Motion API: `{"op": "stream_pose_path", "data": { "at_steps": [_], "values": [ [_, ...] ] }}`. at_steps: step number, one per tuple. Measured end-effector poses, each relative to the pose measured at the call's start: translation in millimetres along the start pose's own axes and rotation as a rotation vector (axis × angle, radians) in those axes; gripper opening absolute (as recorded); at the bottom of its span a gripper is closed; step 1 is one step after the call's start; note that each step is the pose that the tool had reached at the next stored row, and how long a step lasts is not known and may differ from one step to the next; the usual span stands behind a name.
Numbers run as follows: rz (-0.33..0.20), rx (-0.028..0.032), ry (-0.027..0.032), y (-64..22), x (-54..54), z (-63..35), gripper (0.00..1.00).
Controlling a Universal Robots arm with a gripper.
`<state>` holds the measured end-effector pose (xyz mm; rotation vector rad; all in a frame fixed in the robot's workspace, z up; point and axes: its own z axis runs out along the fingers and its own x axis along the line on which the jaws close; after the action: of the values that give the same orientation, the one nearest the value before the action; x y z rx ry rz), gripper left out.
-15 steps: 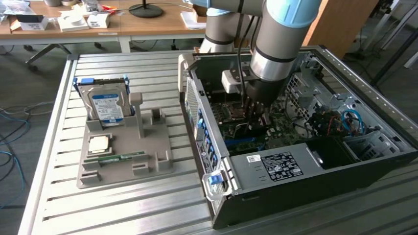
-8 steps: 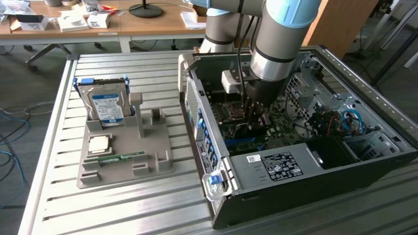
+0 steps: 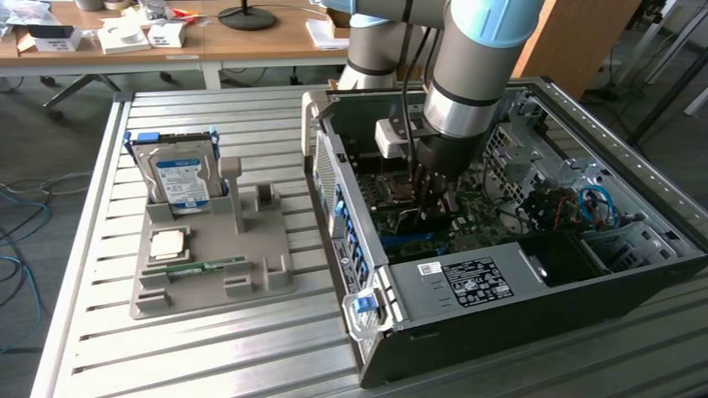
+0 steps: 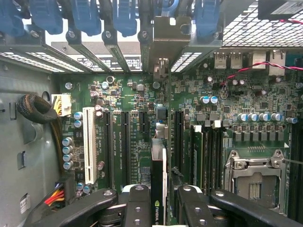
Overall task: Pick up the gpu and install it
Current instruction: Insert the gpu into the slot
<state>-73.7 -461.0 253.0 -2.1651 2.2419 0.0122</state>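
Note:
My gripper (image 4: 161,210) is down inside the open computer case (image 3: 652,257), over the green motherboard (image 4: 222,99). It is shut on the gpu (image 4: 159,163), a thin dark card seen edge-on between the black fingers (image 4: 137,208). The card runs from the fingers toward its grey metal end bracket (image 4: 163,40) at the case's rear slot openings. It stands between two long black slots (image 4: 125,142); I cannot tell whether it touches the board. In the exterior view the gripper (image 3: 426,191) hangs from the arm near the middle of the case, and the card under it is mostly hidden.
On the exterior view's left, a grey holder (image 3: 210,274) on the slatted metal table (image 3: 221,356) carries a silver hard drive (image 3: 182,178), a processor chip (image 3: 168,242) and a green memory stick (image 3: 205,267). Blue slot latches (image 4: 85,16), a braided cable (image 4: 40,111) and the processor socket (image 4: 255,177) surround the card.

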Motion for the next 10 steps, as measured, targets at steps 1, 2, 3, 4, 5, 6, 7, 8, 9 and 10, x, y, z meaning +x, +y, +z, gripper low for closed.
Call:
{"op": "stream_pose_path", "data": {
  "at_steps": [1,2,3,4,5,6,7,8,9,10],
  "values": [
    [0.0,0.0,0.0,0.0,0.0,0.0,0.26],
    [0.0,0.0,0.0001,0.0,0.0,0.0,0.26],
    [0.0,0.0,0.0,0.0,0.0,0.1,0.26],
    [0.0,0.0,-0.0001,0.0,0.0,0.1,0.26],
    [0.0,0.0,-0.0002,0.0,0.0,0.2,0.26],
    [0.0,0.0,-0.0001,0.0,0.0,0.2,0.26],
    [0.0,-0.0001,-0.0001,0.0,0.0,0.3,0.26],
    [0.0,0.0,-0.001,0.0,0.0,0.4,0.26],
    [0.0,0.0001,-0.0018,0.1,0.0,0.5,0.26],
    [0.0,0.0001,-0.0023,0.1,-0.1,0.6,0.26]
  ]
}}
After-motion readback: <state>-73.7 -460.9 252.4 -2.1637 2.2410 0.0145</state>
